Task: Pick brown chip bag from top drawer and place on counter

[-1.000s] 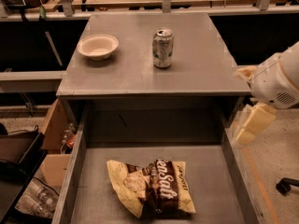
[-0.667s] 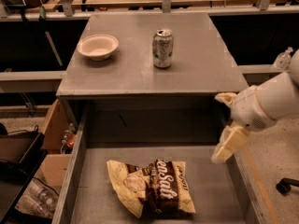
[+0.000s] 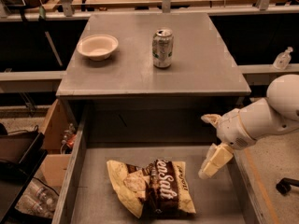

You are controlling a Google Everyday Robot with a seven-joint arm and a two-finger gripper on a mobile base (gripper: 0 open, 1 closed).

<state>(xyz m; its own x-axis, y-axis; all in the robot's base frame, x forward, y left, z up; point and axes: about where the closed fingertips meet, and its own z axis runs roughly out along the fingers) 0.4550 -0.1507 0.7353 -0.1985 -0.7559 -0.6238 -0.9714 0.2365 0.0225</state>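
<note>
Swinging in from the right, the arm has carried the gripper [image 3: 205,146] leftward and lower, over the right side of the top drawer [image 3: 70,171]. It hangs there with its fingers spread apart and empty, just right of the brown chip bag [image 3: 154,188]. That bag lies flat on the drawer floor, untouched, so the reach is in hand; the next move likely calls for dropping onto the crumpled foil and closing. White lettering on it reads roughly "enSalt". On the counter surface [image 3: 201,73] stand a can [image 3: 162,48], its label unreadable, and a bowl [image 3: 97,45].
</note>
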